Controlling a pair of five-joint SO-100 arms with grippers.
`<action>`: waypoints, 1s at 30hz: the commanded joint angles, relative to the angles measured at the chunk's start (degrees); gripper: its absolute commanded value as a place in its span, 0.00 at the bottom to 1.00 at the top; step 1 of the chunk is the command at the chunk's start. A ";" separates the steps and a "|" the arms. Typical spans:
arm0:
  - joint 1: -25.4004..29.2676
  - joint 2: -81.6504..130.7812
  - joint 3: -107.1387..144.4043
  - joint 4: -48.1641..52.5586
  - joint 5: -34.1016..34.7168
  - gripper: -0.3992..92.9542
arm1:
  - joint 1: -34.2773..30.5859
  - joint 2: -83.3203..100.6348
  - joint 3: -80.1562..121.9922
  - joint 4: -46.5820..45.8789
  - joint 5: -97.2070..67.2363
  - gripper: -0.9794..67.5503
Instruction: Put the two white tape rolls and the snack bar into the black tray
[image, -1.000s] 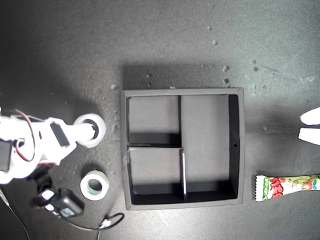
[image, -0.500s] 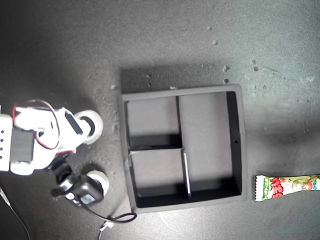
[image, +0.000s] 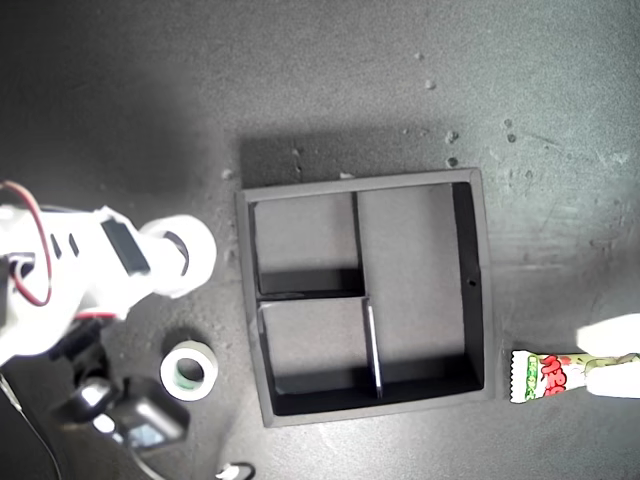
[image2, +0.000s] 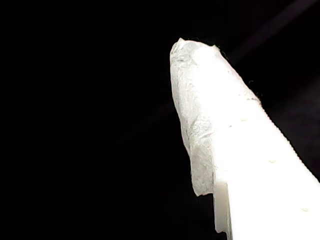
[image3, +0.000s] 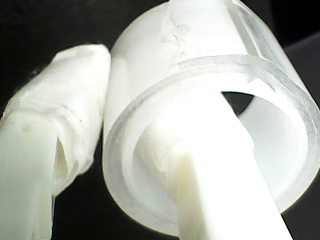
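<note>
Clamping the wide tape roll (image3: 150, 65): my second claw (image: 172, 262) with one finger through the hole, the other finger (image3: 70, 100) pressed on the outer wall, both wrapped in white tape. Sitting at the exterior view's left, just beside the black tray (image: 363, 185) but outside it. Showing only one taped white finger against black for my first claw (image2: 200, 90); cannot tell if apart or together.

Reading: red lettering on the snack bar (image: 545, 375), too small to make out; green and white wrapper, crimped end toward the tray. Lying on the bench (image: 350, 80) at the exterior view's lower right, near the tray's corner, outside it.

Compared with half a second ago: small tape roll (image: 190, 370) uncovered, greenish core visible, flat on the bench below the wide one in the exterior view; arm body shifted off it; wide roll looking larger. White arm tip (image: 612, 335) newly in at the exterior view's right edge, overlapping the bar's far end; cannot tell which arm. Tray unmoved, slightly skewed.

Around: blurred black camera block (image: 140, 420) and cable (image: 235, 470) at the exterior view's lower left, red wire (image: 25, 250) on the arm, pale specks (image: 450, 135) beyond the tray.
</note>
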 joint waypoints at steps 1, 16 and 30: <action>-0.79 -5.01 -12.57 2.46 2.29 0.01 | -5.10 -8.70 -9.76 5.71 18.37 0.48; 0.18 -58.97 -83.67 28.21 4.92 0.01 | -24.70 -27.25 -5.98 18.19 64.07 0.47; 0.26 -70.49 -82.53 28.56 -0.44 0.01 | -23.99 -27.25 4.92 7.29 60.21 0.48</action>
